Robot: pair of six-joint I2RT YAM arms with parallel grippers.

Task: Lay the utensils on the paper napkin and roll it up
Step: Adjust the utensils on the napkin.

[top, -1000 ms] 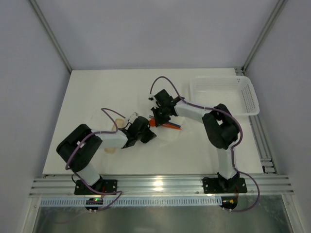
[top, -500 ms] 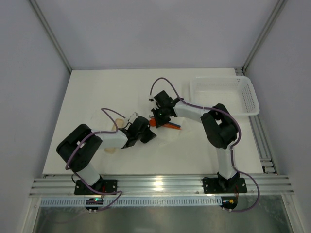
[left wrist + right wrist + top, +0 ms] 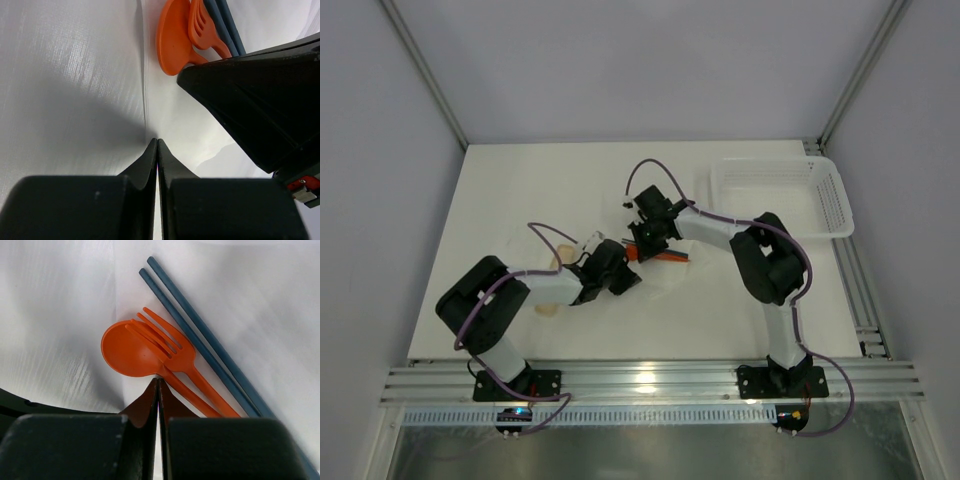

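Step in hand, as judged: placing done, rolling starting.
- Utensils lying together on paper napkin (image 3: 260, 300) at table centre, beside one edge: orange spoon (image 3: 127, 352), orange fork (image 3: 177, 357), two dark sticks (image 3: 200, 332).
- Left gripper (image 3: 158, 143): jaws clenched, tips meeting at napkin edge. Cannot tell if pinching paper.
- Right gripper (image 3: 158, 382): jaws clenched, tips touching down beside spoon bowl, grasping nothing visible.
- Next move calling for lifting that edge over utensils without scattering them.

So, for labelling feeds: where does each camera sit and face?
Top external: above, behind the bases, looking down at the table; left arm and right arm show.
Left wrist: along its shut left gripper onto the napkin.
Right wrist: past its shut right gripper at the spoon and fork.
Both wrist views share those utensils.
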